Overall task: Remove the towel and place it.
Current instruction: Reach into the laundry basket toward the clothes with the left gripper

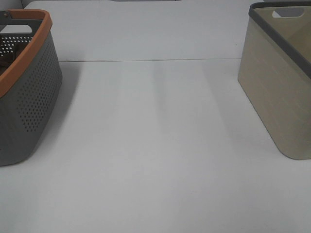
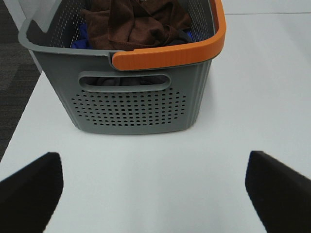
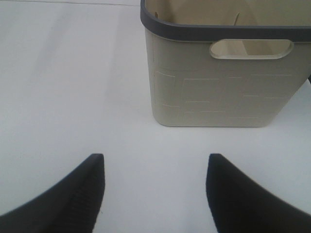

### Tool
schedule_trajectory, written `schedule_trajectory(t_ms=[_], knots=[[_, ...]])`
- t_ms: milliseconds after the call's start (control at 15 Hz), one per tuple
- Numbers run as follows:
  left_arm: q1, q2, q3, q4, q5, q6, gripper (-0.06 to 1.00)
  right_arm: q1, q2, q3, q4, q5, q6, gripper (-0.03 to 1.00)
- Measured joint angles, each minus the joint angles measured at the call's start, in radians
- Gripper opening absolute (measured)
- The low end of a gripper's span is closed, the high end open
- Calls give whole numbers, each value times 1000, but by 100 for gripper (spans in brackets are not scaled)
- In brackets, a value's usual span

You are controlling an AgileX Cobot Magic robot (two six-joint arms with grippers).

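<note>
Towel [image 2: 141, 22]: being seen from the left wrist view, lying crumpled inside the grey basket [image 2: 131, 104], dark brown, on top of the contents. A blue cloth [image 2: 80, 36] is being partly covered by it at 1 side. A darker item is being glimpsed through the handle slot [image 2: 124, 81]; what it is cannot be told.

Grey basket: being carried by the white worktop [image 1: 155, 155], standing upright. Perforated walls, with an orange band [image 2: 170, 56] running along part of the rim.

Left tool [image 2: 153, 155]: being held wide open, 2 fingers well apart, gripping nothing. It is being kept over bare worktop, pointing at the slotted end of the grey basket, apart from it.

Right tool [image 3: 155, 156]: being held open too, 2 fingers apart, gripping nothing, pointing at the beige basket [image 3: 218, 92], clear of its wall. That basket is being shown upright with a dark grey rim [image 3: 214, 31] and 1 handle cutout [image 3: 250, 48].

From the exterior high view, the 2 baskets are being seen at opposite edges of the worktop, grey on the left, beige on the right, well apart.
</note>
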Motion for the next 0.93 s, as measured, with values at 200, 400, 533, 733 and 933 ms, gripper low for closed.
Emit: schedule_trajectory(t_ms=[200,400,533,733,933], knots=[[0,0,0,0,0,0,97,0,0,0,0,0,0,60],[0,0,0,0,0,0,97,0,0,0,0,0,0,60],[0,0,0,0,0,0,97,0,0,0,0,0,0,60],[0,0,0,0,0,0,97,0,0,0,0,0,0,60],[0,0,0,0,0,0,97,0,0,0,0,0,0,60]])
